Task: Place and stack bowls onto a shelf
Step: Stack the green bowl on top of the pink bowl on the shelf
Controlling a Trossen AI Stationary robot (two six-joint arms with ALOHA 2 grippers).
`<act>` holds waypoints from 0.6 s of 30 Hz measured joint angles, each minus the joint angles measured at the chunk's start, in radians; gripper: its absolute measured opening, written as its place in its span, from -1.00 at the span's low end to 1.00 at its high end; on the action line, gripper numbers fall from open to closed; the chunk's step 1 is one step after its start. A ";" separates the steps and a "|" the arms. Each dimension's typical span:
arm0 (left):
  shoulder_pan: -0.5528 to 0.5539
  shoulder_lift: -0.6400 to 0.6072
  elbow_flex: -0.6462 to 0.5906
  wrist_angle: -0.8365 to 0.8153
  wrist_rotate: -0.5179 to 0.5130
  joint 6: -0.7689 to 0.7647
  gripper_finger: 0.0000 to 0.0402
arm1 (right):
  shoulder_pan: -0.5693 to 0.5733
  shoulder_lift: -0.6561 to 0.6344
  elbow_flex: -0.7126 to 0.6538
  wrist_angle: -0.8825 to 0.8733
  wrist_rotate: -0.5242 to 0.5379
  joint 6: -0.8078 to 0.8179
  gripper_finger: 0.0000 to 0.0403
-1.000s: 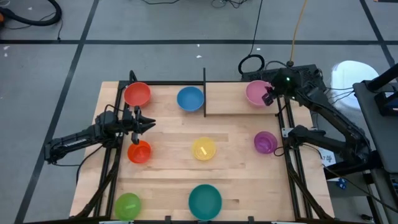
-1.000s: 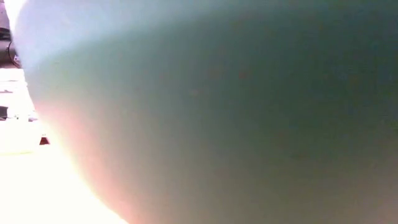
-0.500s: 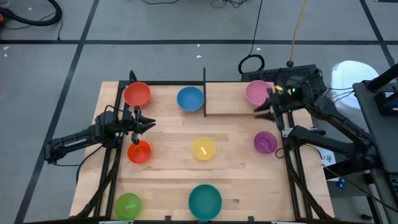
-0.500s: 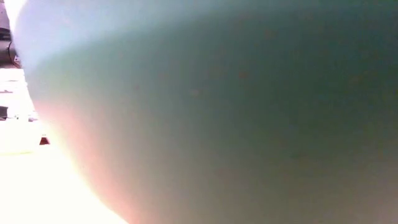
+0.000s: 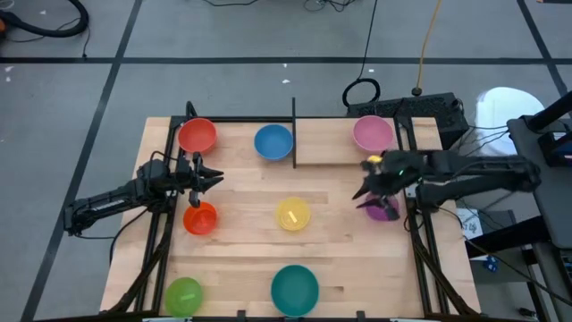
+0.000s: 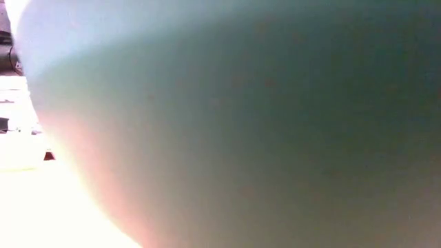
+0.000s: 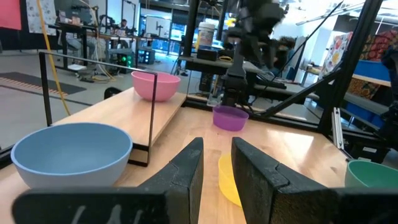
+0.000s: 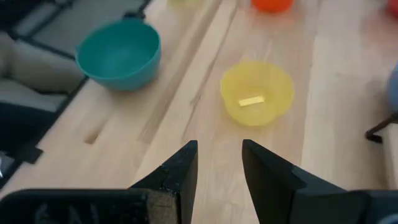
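Two tools, left tool (image 5: 207, 178) and right tool (image 5: 365, 190), gape empty; your right is too high to knock the purple bowl (image 5: 383, 208) off the tabletop (image 5: 340, 224).

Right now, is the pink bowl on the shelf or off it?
On it: the pink bowl sits upright on the shelf, alone.

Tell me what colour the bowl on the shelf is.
Pink: the bowl on the shelf, clearest in the high view.
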 joint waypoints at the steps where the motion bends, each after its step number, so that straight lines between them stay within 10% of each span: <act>1: 0.000 0.000 0.000 0.000 0.000 0.000 -0.56 | 0.038 0.030 0.000 0.017 0.040 0.021 -0.40; 10: 0.000 0.000 0.000 -0.002 0.000 0.000 -0.56 | 0.205 0.311 0.000 0.289 0.256 0.333 -0.40; 18: 0.000 0.000 0.000 -0.003 0.000 -0.013 -0.56 | 0.314 0.508 0.000 0.499 0.198 0.446 -0.40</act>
